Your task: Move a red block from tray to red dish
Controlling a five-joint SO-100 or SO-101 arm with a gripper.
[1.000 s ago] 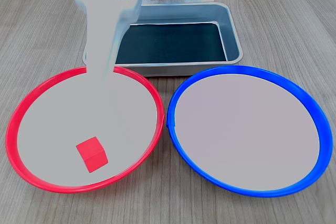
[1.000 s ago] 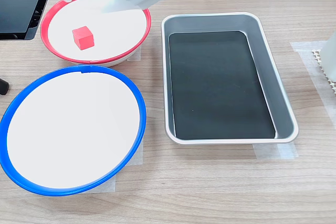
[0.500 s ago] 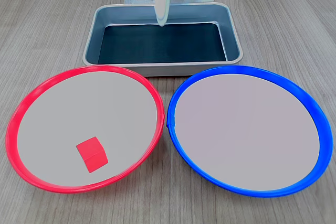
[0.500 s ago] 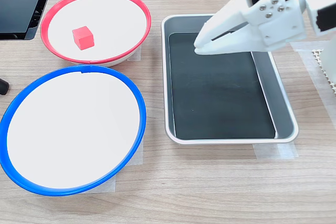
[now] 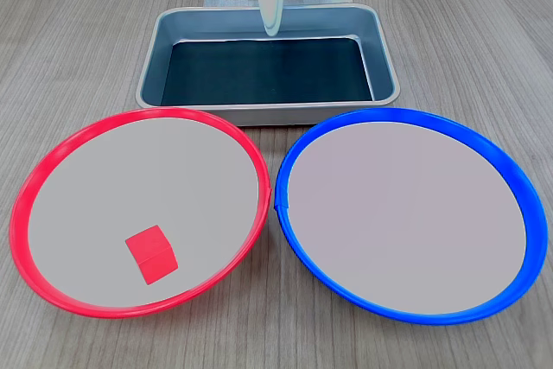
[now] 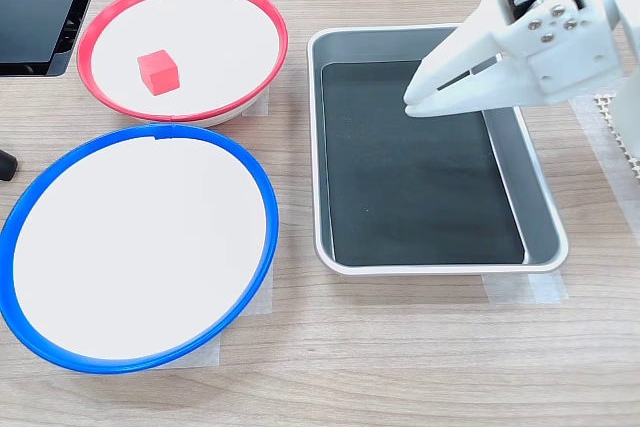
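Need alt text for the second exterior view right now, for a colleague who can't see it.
A red block lies in the red dish at upper left. The white pincer, shut and empty, hangs over the empty tray on the right; an empty blue dish sits lower left.

A small red block (image 5: 150, 254) lies inside the red dish (image 5: 34, 177); the grey tray (image 5: 163, 34) holds nothing.

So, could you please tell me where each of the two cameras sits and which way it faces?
First exterior view: sits in front, facing the arm's base over the red dish and blue dish to the tray; only the claw tip shows.
Second exterior view: looks down from the side, tray on the second exterior view's right; the claw hangs over it, empty.
Both exterior views share the red block lying in the red dish.
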